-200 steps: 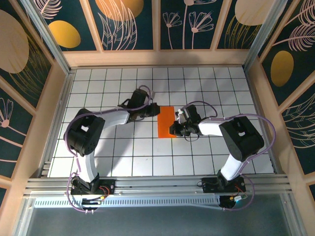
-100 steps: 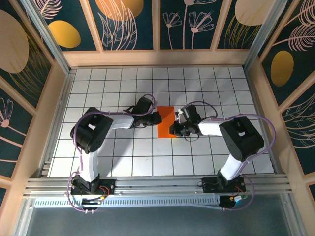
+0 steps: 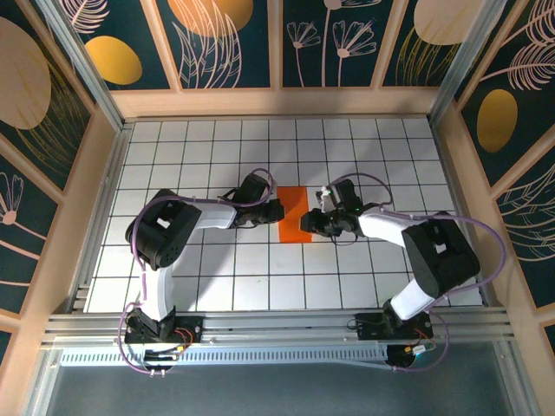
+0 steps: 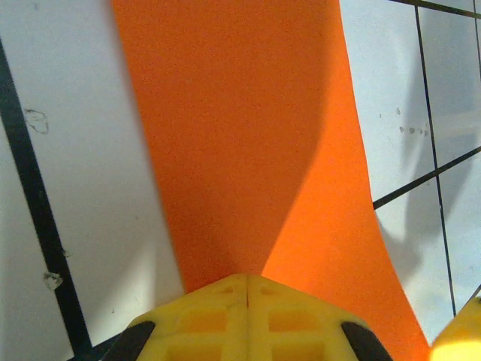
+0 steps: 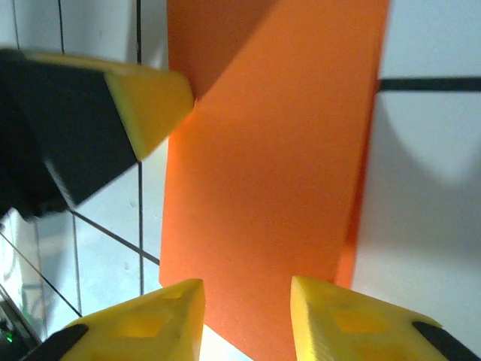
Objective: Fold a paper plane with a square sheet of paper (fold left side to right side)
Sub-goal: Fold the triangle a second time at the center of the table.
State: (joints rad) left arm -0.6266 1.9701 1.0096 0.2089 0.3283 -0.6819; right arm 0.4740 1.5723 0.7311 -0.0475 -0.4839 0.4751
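**Position.** The thin, bright orange square sheet of paper (image 3: pixel 293 214) is lying flat near the middle of the white grid-tiled table (image 3: pixel 217 277). It is showing as a narrow rectangle. It is evidently doubled over, since a second layer is peeking out along one long edge in the right wrist view. No paper plane is taking shape yet, so the task is judged to be at its first fold.

**Left pincer** (image 3: pixel 276 211). It is sitting at the sheet's left long edge with its yellow fingers (image 4: pixel 210 316) pressed together, the tip on or just over the paper. It is probably pinning the sheet against sliding.

**Right pincer** (image 3: pixel 309 223). It is standing at the opposite long edge, towards the near corner. Its yellow fingers (image 5: pixel 169 316) are spread apart above the paper and are gripping nothing. It is probably placed to press the crease or to take an edge.

**Materials.** The paper is looking matte and unwrinkled, with one edge bowing slightly in the left wrist view. The table is showing smooth white, ruled with dark lines and carrying faint scuffs. The fingers are appearing as moulded plastic wedges with recessed pockets.
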